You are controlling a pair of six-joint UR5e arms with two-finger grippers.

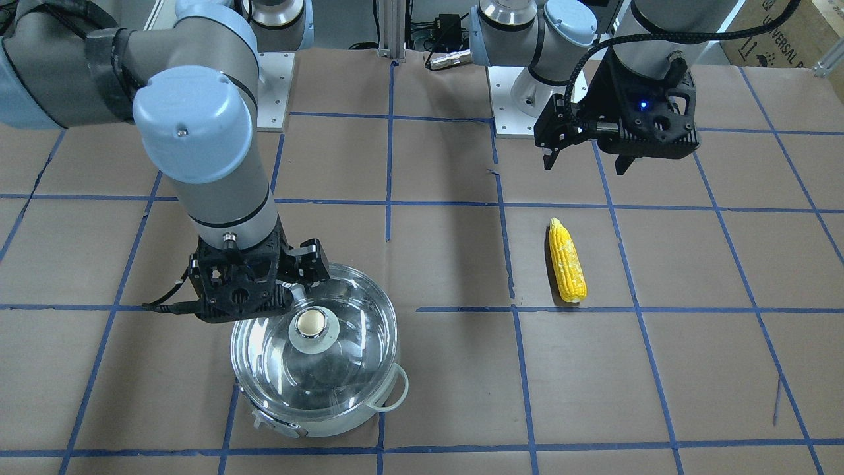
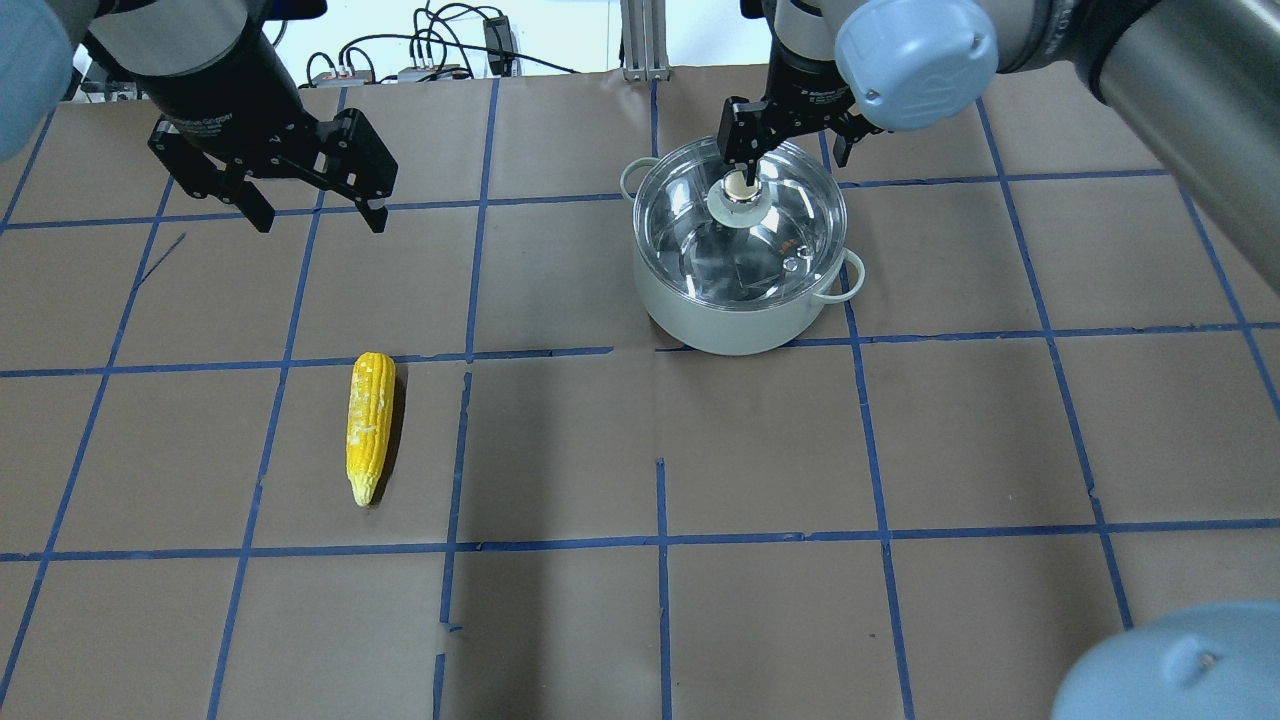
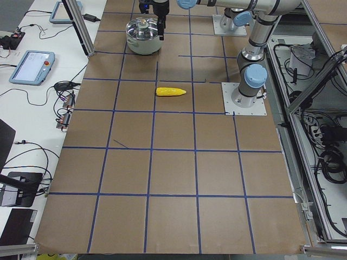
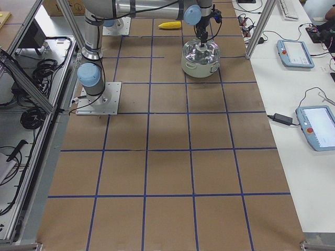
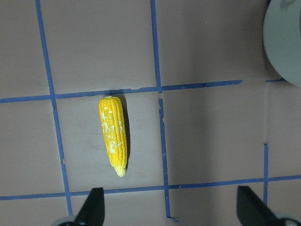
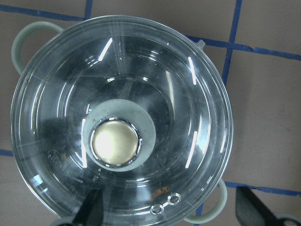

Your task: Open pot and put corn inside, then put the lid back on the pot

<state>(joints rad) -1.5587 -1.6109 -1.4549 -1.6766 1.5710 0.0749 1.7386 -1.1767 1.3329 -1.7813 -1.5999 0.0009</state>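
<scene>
Overhead exterior view: my right claw (image 2: 793, 155) hangs over the far side of the pot (image 2: 730, 320), jaws spread wide and holding nothing. The clear glass lid (image 2: 760, 240) is seated on the rim. Its gold knob (image 2: 740, 187) sits closer to one finger than the other rather than centred between them. How close my fingertips are to the glass I cannot tell.

My left claw (image 2: 320, 215) is also wide open and empty, poised above the table well to the left. The corn (image 2: 370, 428) lies on the brown paper nearer than that claw and well apart from the pot, its tapered end pointing to the near side.

I judge the lid stiff, slick and breakable, so the knob is the only sound hold: centre on it, close firmly and lift straight up. The cob looks light and firm but likely to roll. A grip across its thick middle should serve best.
</scene>
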